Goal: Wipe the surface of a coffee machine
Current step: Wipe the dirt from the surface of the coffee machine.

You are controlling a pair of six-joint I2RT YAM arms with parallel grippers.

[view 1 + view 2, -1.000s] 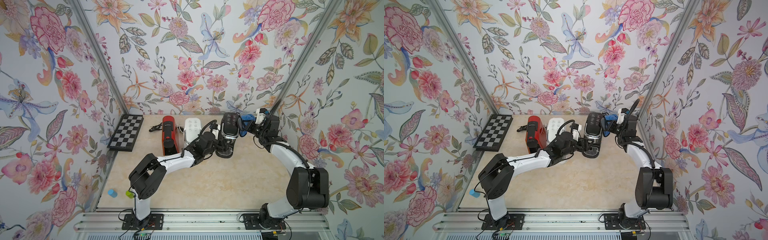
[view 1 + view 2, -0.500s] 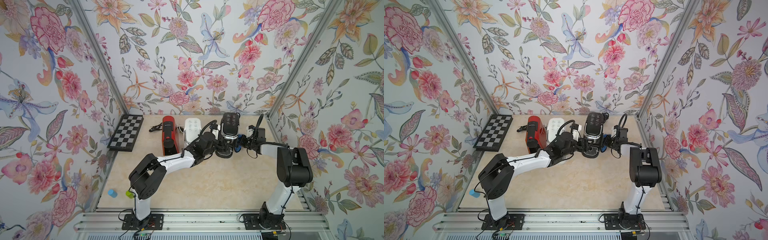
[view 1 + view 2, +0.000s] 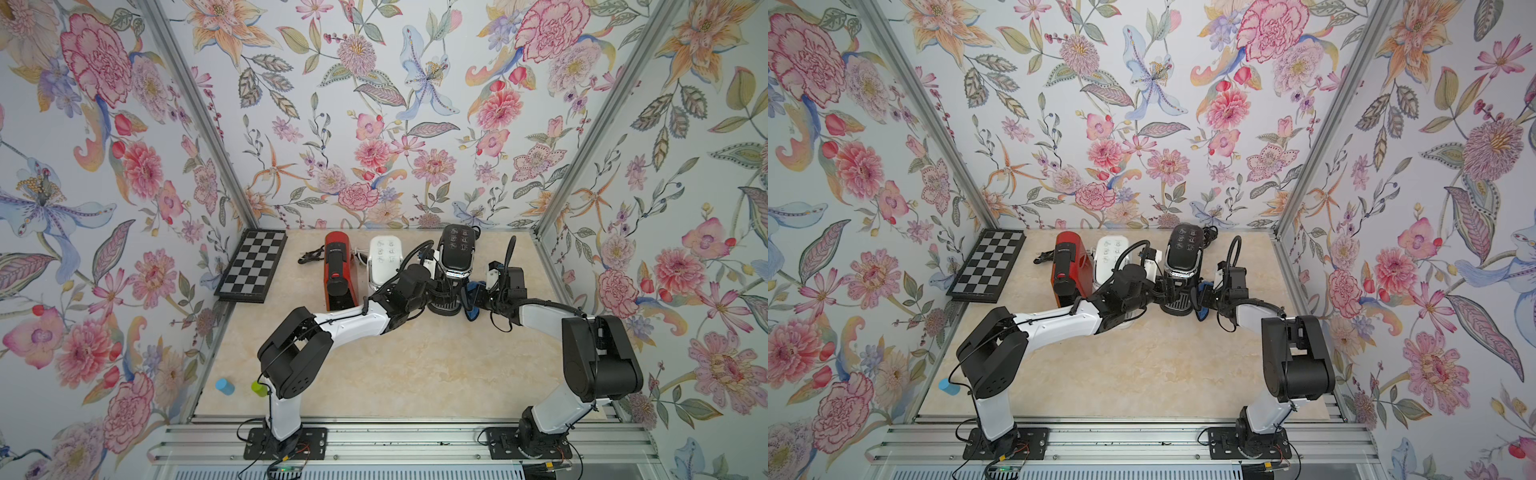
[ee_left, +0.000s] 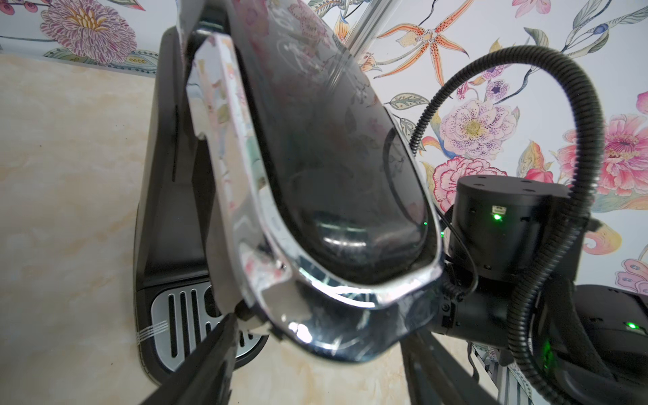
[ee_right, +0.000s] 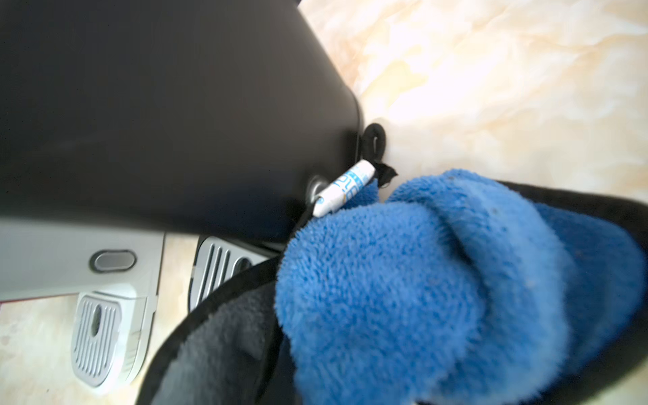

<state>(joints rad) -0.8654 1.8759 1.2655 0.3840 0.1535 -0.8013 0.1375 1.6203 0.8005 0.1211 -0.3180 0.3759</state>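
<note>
The black coffee machine (image 3: 456, 253) is standing toward the rear of the bench (image 3: 415, 365), just beside a white machine (image 3: 384, 262), with a red machine (image 3: 338, 270) beyond that. Its long axis is running from the drip tray at the front back toward the rear wall. The right gripper (image 3: 484, 297) is pinching a blue cloth (image 3: 471, 289) with its jaws pressed together. It is holding the cloth low against the machine's right flank, close to the base. The right wrist view is showing the cloth (image 5: 403, 280) bunched at the bottom edge of the dark side panel, with its white label lying on the panel. From this gripper the machine is lying directly toward the robot's left, so any stroke will probably be travelling along that flank, forward or back along the long axis, or upward toward the button-covered top. The left gripper (image 3: 430, 293) is reaching in from the opposite side. Its jaws are spread wide around the chrome-edged front of the machine, with one finger (image 4: 224, 336) touching under the nose, and it appears to be steadying the body. The right arm is the nearer one to the right side and is carrying the cloth, so the wiping is falling to it. The push needs aiming leftward into the panel, where the left gripper can resist it.
</note>
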